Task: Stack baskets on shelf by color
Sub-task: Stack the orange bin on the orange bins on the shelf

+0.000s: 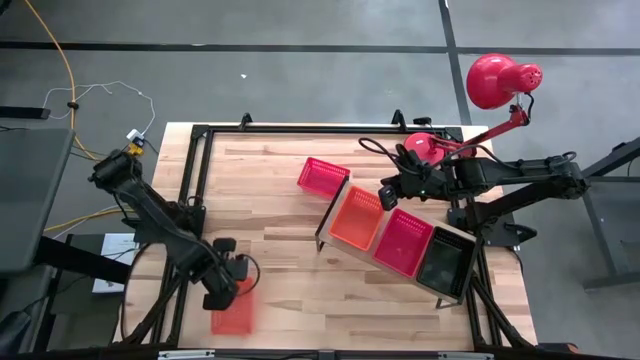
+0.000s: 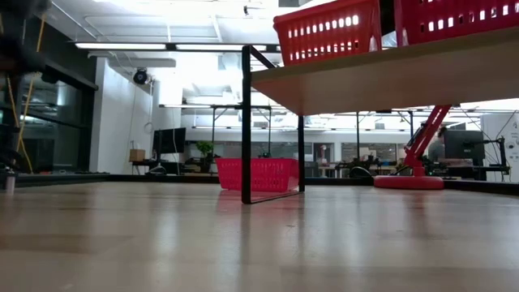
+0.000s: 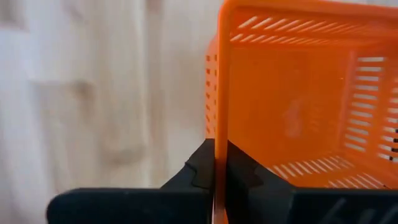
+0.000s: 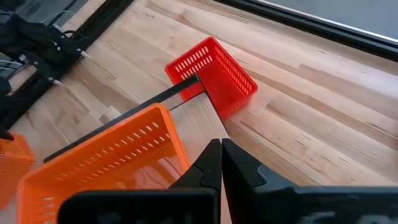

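Observation:
My left gripper sits near the table's near-left corner, shut on an orange basket. The pale shelf stands at centre-right on a black bracket. It carries an orange basket, a red basket and a black basket side by side. Another red basket rests by its bottom on the table beyond the shelf's left end. My right gripper hovers shut over the shelf's far edge, beside the orange basket, touching nothing. My left gripper pinches the orange basket's side wall at its rim, one finger inside and one outside. The basket reaches away beyond the fingers. I cannot tell if it is clear of the table.
A red desk lamp stands with its round base at the table's far right, behind my right arm. A black frame runs along the table's left and far edges. Bare wood lies between the arms.

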